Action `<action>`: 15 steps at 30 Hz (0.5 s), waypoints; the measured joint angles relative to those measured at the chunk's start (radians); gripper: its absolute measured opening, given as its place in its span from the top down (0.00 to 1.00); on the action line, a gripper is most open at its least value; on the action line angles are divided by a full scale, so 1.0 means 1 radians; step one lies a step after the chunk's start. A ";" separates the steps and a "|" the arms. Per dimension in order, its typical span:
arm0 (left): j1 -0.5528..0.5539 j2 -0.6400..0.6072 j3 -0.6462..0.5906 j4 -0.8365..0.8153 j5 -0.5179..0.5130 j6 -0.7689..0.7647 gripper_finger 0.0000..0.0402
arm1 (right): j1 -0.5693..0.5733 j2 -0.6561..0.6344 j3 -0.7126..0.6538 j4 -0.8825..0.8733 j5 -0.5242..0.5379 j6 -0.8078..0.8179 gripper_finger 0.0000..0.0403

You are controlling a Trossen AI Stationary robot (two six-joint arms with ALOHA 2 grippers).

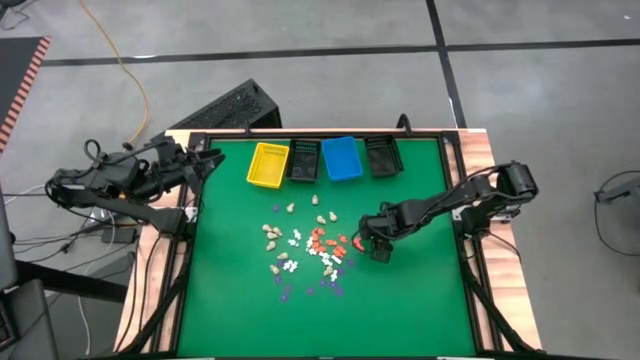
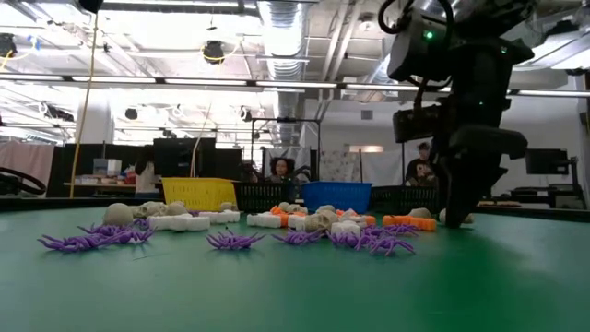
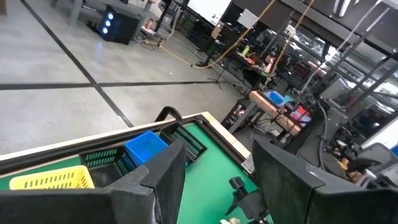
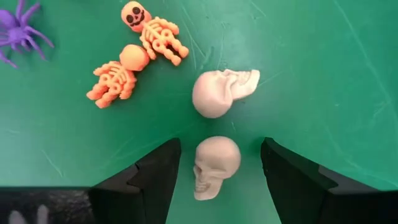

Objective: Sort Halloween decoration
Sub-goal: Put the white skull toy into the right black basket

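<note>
The right gripper (image 4: pixel 219 171) is lowered at the right edge of the scattered Halloween decoration (image 1: pixel 308 245), its fingers spread wide on either side of a beige skull (image 4: pixel 215 167), which is not clamped; a second beige skull (image 4: pixel 222 92) lies just beyond it, with two orange skeletons (image 4: pixel 135 51) and a purple spider (image 4: pixel 18 28) nearby; the pieces are strewn on the green mat (image 1: pixel 400 300) below the yellow bin (image 1: pixel 268 164); the left gripper (image 3: pixel 214 177) is held parted and empty, well apart from that bin.
</note>
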 joint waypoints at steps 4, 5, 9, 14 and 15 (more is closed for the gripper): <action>0.000 0.000 0.000 0.001 -0.025 0.000 0.56 | -0.011 0.000 -0.019 0.021 -0.029 0.018 0.47; 0.000 0.000 0.000 0.000 -0.033 0.000 0.56 | -0.014 0.000 -0.022 0.025 -0.033 0.022 0.51; 0.000 0.000 0.000 0.000 -0.041 0.000 0.56 | -0.017 0.000 -0.022 0.025 -0.037 0.023 0.67; 0.000 0.000 0.000 0.000 -0.041 0.000 0.56 | -0.020 0.001 -0.023 0.028 -0.037 0.021 0.72; 0.000 0.000 0.000 0.000 -0.041 0.000 0.56 | -0.020 0.002 -0.024 0.031 -0.037 0.021 0.72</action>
